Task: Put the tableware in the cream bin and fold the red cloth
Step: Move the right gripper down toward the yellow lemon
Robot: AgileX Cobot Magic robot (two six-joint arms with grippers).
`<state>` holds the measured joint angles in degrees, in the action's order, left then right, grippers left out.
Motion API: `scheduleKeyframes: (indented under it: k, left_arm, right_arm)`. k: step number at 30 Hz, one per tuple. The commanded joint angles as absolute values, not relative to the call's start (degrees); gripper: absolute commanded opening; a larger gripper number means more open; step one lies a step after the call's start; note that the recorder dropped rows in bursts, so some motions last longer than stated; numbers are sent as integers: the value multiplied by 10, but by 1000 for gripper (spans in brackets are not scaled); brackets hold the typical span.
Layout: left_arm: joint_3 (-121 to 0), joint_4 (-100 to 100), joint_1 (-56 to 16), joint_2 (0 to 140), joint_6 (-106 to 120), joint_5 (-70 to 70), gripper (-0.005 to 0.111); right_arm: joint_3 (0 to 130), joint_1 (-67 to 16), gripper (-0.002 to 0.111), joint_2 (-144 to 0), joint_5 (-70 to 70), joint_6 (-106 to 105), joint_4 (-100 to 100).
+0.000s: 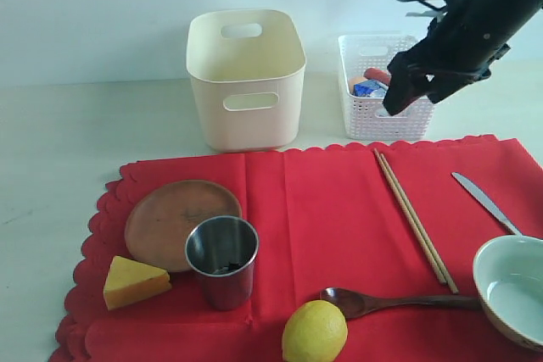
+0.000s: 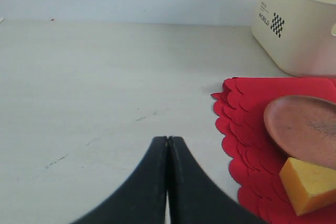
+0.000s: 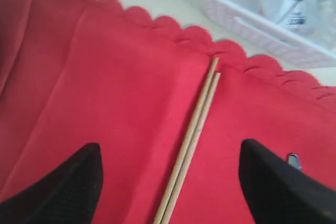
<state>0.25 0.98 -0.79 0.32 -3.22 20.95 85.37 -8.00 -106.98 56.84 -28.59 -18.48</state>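
The red cloth (image 1: 339, 235) covers the near surface (image 1: 85, 125); the cream bin (image 1: 246, 82) stands just beyond its far edge. The right hand (image 1: 409, 95), fingers apart and empty, hangs above the 2 chopsticks (image 1: 414, 218). Pinching them could snag cloth or drop 1 stick. The left hand (image 2: 168, 182) is pressed together.

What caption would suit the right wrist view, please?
Open right gripper hovering over chopsticks on red cloth.
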Motion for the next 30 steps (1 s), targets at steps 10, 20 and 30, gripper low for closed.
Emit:
scheduleKeyframes:
  k: [10, 20, 30]
  left_arm:
    - [0, 8, -12, 0, -34, 201, 0]
    - [0, 8, -12, 0, -34, 201, 0]
    - [0, 8, -12, 0, -34, 201, 0]
  right_arm:
    - [688, -288, 69, -966, 567, -438, -191]
    - [621, -400, 69, -967, 607, -607, -146]
    - [567, -427, 69, -968, 517, -750, -146]
